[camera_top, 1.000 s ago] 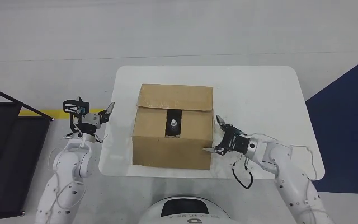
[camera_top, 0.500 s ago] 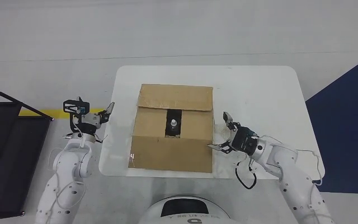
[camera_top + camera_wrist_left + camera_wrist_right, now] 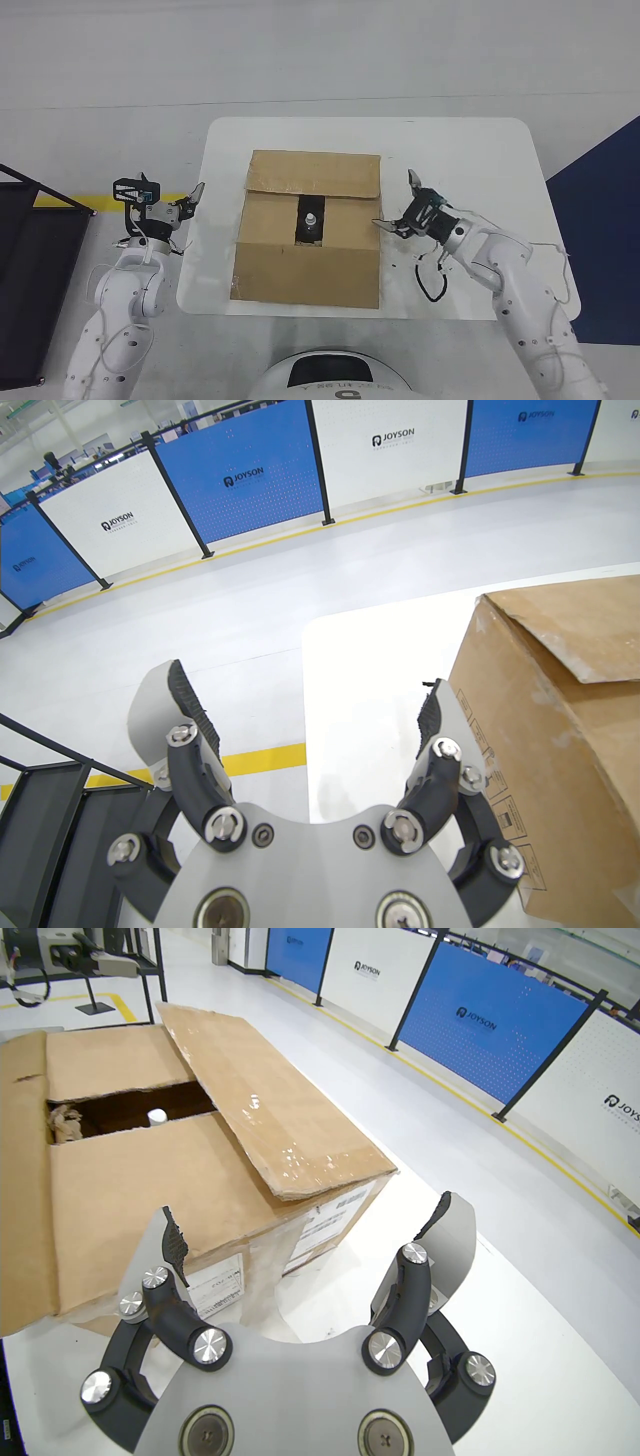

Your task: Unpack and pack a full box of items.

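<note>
A brown cardboard box (image 3: 310, 230) stands on the left half of the white table (image 3: 470, 160). Its top flaps lie nearly flat, leaving a dark slot where a white bottle cap (image 3: 311, 217) shows. The right wrist view shows the same cap (image 3: 156, 1116) beside crumpled paper (image 3: 62, 1123), with one side flap (image 3: 270, 1113) lifted a little. My right gripper (image 3: 395, 200) is open and holds nothing, close to the middle of the box's right side. My left gripper (image 3: 188, 198) is open and holds nothing, off the table's left edge, apart from the box (image 3: 550, 710).
A black rack (image 3: 30, 260) stands on the floor to the left, with a yellow floor line (image 3: 60, 200) beside it. Bare tabletop lies to the right of the box and behind it. A blue panel (image 3: 610, 200) borders the right side.
My right gripper has moved from the box's near right corner toward the middle of its right side. The left arm has stayed still.
</note>
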